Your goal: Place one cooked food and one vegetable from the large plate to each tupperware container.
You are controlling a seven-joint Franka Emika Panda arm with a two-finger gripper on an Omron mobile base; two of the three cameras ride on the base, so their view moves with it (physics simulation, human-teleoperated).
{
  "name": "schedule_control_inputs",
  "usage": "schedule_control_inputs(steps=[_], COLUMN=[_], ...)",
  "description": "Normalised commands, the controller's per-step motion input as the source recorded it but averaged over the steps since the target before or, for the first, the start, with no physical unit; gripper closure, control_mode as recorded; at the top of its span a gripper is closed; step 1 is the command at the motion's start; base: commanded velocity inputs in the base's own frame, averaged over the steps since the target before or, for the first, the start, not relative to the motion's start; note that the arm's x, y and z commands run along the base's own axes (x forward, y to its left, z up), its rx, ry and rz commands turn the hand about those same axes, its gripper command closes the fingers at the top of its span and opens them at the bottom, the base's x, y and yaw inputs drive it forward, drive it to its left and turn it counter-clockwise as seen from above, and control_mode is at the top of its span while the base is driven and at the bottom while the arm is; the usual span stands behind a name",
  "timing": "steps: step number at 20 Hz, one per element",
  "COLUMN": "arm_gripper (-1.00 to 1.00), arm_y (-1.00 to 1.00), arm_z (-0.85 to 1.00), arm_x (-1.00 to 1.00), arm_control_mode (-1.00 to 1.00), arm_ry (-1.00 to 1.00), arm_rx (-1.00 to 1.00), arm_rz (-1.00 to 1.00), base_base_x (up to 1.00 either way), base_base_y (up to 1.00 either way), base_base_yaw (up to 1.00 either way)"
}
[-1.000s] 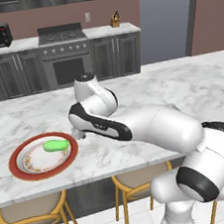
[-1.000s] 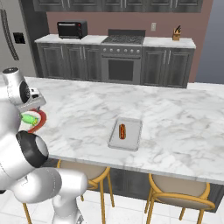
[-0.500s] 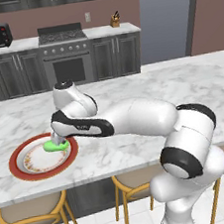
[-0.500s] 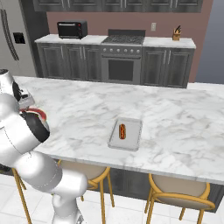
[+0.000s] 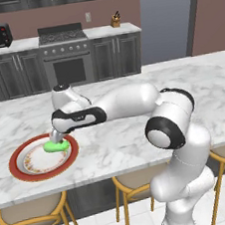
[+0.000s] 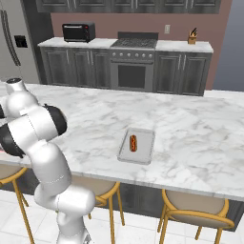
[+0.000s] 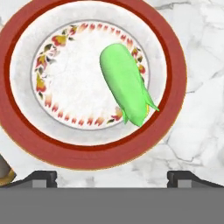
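I hold end effector [image 7: 112, 177] over plate [image 7: 26, 131] on bench [image 7: 197, 131], fingers wide, empty. Green vegetable [image 7: 124, 83] lies ahead, slightly right of centre, long axis roughly along my view, skewed to finger line. Wrist roll likely needed before descent.

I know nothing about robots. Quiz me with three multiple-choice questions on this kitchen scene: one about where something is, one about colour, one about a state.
1. Where does the green vegetable lie?
A. in the grey tray
B. on the large plate
C. on the stove

2. What colour is the plate's broad rim?
A. blue
B. black
C. red

3. What does the tupperware container hold now?
A. a hot dog
B. the green vegetable
C. a knife

Answers: 1 B, the hand view shows it lying on the plate. 2 C, the rim is red. 3 A, only the hot dog lies in the tray.
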Motion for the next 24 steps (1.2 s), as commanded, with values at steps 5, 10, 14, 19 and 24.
schedule_control_inputs(steps=[5, 10, 14, 19, 24], arm_gripper=[-1.00, -1.00, -1.00, -1.00, -1.00], arm_y=[0.53, 0.12, 0.00, 0.00, 0.00], arm_z=[-0.26, -0.02, -0.22, -0.44, -0.35], arm_x=[0.30, 0.50, 0.51, 0.20, 0.00], arm_control_mode=[-1.00, -1.00, -1.00, -1.00, -1.00], arm_ry=[0.00, 0.05, 0.05, 0.03, 0.03], arm_rx=[0.00, 0.00, 0.00, 0.00, 0.00], arm_rz=[0.00, 0.00, 0.00, 0.00, 0.00], base_base_x=[0.00, 0.00, 0.00, 0.00, 0.00], base_base_y=[0.00, 0.00, 0.00, 0.00, 0.00], base_base_yaw=[0.00, 0.00, 0.00, 0.00, 0.00])
